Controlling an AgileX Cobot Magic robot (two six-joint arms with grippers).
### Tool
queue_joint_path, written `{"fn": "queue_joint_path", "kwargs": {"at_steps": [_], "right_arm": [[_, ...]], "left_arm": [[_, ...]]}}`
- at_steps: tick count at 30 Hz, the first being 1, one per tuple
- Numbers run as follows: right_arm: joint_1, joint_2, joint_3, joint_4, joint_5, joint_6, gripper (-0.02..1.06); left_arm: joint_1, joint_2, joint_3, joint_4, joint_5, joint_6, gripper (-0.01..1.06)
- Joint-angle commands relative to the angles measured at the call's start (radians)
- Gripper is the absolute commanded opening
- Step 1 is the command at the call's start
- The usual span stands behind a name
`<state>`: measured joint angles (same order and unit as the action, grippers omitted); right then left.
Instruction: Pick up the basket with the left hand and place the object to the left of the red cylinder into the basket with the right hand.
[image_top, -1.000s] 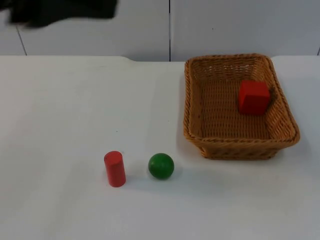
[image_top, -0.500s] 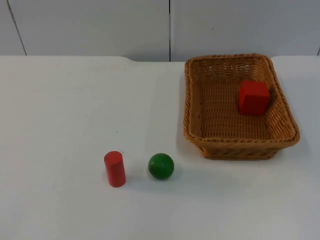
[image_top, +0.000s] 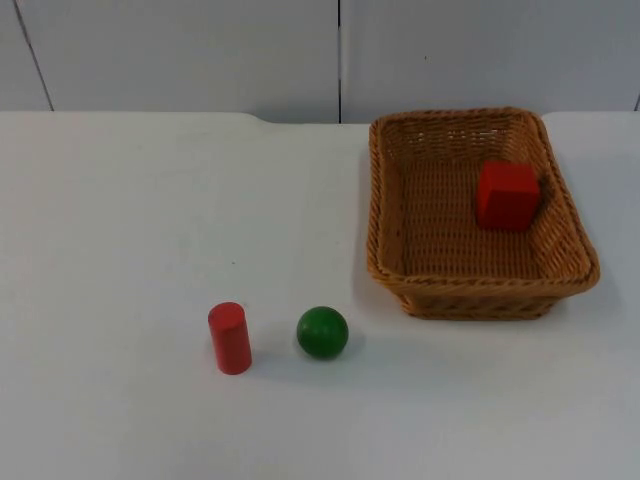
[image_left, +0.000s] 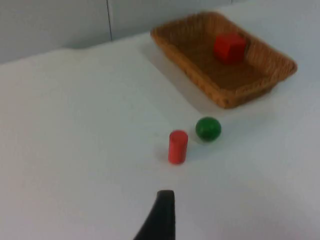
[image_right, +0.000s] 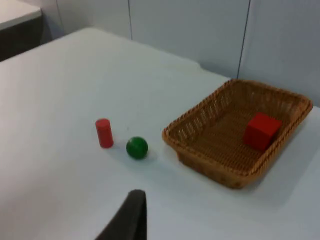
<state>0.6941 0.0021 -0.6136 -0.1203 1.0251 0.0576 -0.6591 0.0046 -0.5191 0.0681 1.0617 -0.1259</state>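
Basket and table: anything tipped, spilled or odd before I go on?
Nothing is tipped or spilled. The basket sits flat with a red cube inside. One oddity: nothing lies left of the upright red cylinder; the green ball is on its right.

The top view looks down and forward across the table (image_top: 120, 200) toward the partition wall (image_top: 200, 50). Both wrist views look from high and well back, obliquely. All three share the basket (image_top: 385, 215), red cylinder (image_top: 230, 338) and green ball (image_top: 322, 332).
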Motion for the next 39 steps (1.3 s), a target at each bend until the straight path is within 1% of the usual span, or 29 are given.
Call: {"fn": "queue_joint_path", "kwargs": {"at_steps": [1, 4, 5, 7, 12, 33, 39], "right_arm": [[-0.001, -0.002, 0.017, 0.005, 0.010, 0.003, 1.05], [-0.001, -0.002, 0.050, 0.007, 0.007, 0.003, 1.05], [-0.001, -0.002, 0.074, 0.012, 0.007, 0.003, 1.05], [-0.001, -0.002, 0.083, 0.019, 0.028, -0.024, 1.05], [-0.001, -0.002, 0.099, 0.015, 0.052, -0.024, 1.05], [-0.001, -0.002, 0.099, 0.017, 0.052, -0.029, 1.05], [-0.001, -0.002, 0.099, 0.018, 0.052, -0.028, 1.05]], "left_arm": [[-0.002, -0.005, -0.005, -0.013, 0.072, 0.016, 0.83], [-0.002, -0.005, -0.005, -0.015, 0.069, 0.016, 0.83], [-0.002, -0.005, 0.000, -0.013, 0.049, 0.028, 0.83], [-0.002, -0.005, 0.022, -0.019, 0.015, 0.052, 0.83], [-0.002, -0.005, 0.025, -0.022, 0.015, 0.054, 0.83], [-0.002, -0.005, 0.025, -0.016, 0.015, 0.056, 0.83], [-0.002, -0.005, 0.025, -0.039, 0.015, 0.121, 0.83]]}}
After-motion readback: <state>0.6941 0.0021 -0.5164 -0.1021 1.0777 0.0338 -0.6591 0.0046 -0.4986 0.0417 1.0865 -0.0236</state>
